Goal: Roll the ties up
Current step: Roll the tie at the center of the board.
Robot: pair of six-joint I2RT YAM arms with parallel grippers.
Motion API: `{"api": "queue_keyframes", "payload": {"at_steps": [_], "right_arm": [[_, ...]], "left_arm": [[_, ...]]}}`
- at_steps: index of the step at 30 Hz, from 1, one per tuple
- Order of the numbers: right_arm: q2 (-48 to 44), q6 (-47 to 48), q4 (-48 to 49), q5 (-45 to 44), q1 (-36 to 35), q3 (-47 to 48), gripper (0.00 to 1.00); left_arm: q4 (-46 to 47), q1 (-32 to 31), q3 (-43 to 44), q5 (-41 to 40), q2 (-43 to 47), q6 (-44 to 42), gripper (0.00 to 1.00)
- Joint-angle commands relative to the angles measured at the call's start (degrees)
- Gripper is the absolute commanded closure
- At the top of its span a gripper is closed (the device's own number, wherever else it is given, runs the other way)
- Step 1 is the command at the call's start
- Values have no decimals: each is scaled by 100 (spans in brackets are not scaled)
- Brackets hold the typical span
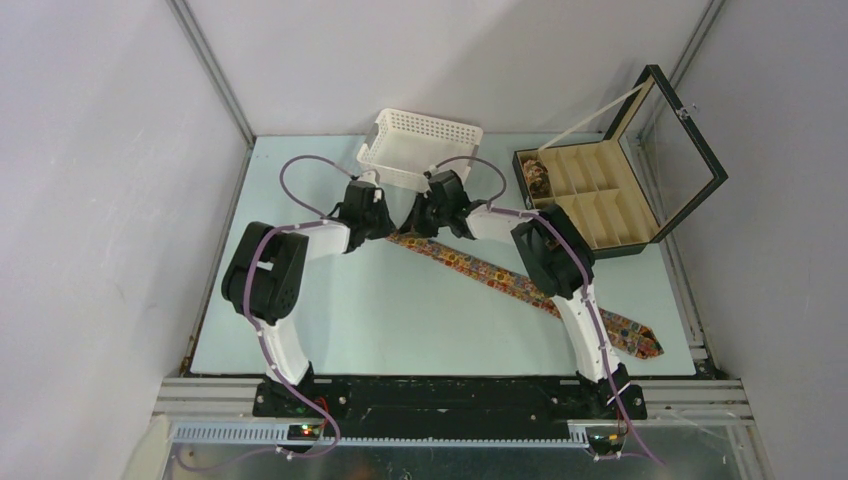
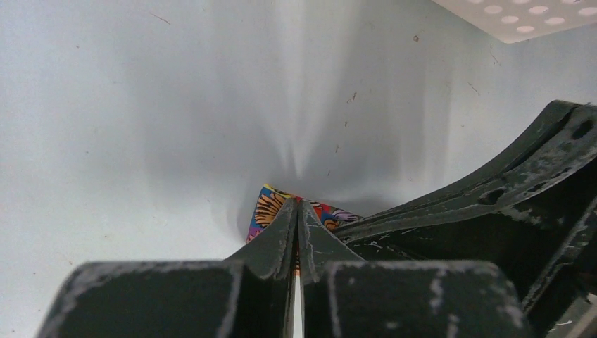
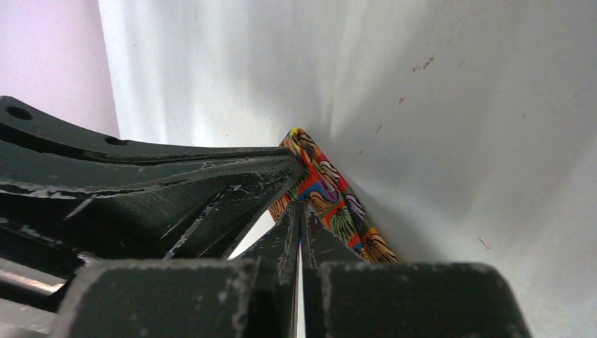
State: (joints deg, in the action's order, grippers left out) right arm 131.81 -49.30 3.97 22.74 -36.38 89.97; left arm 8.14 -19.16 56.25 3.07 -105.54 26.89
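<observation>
A long patterned tie (image 1: 500, 277) lies flat on the pale table (image 1: 400, 320), running on a slant from the middle of the overhead frame down to its wide end at the lower right, where it passes under the right arm. Both arms reach in to the tie's narrow end at the centre. The left pincer (image 1: 385, 222) and the right pincer (image 1: 415, 222) are nose to nose there, almost touching. In the left wrist view the left pincer's fingers (image 2: 281, 232) are pressed together, the tie's end shows on both sides of the tips, and a sliver of colour sits in the slit between them, so it grips the cloth. In the right wrist view the right pincer's fingers (image 3: 317, 239) are squeezed tight with their tips down at the tie, but whether cloth is caught cannot be told. A white basket (image 1: 420, 150) stands just behind the pincers at upper centre. A black box (image 1: 620, 248) stands at the upper right with its lid up, a rolled tie (image 1: 537, 176) in its upper left compartment.
</observation>
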Motion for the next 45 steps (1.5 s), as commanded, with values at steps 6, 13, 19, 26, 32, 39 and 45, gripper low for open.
{"api": "queue_keyframes", "payload": {"at_steps": [6, 13, 19, 26, 32, 39, 45], "right_arm": [[165, 94, -52, -36, -49, 177, 100], [158, 117, -68, -53, -45, 127, 100], [148, 118, -67, -59, -28, 117, 100], [152, 95, -54, -59, -27, 126, 100], [147, 112, -77, -68, -26, 118, 100], [143, 105, -75, -78, -23, 125, 100], [143, 96, -81, -87, -26, 117, 100]], "left_arm": [[-158, -15, 130, -288, 286, -67, 77], [-136, 87, 37, -289, 343, 2, 68], [22, 405, -211, -205, 474, 89, 66], [238, 477, -358, 25, 489, 114, 66], [622, 479, -564, 373, 474, 242, 67], [770, 491, -696, 349, 547, 377, 65], [1177, 506, -847, 578, 474, 643, 63]]}}
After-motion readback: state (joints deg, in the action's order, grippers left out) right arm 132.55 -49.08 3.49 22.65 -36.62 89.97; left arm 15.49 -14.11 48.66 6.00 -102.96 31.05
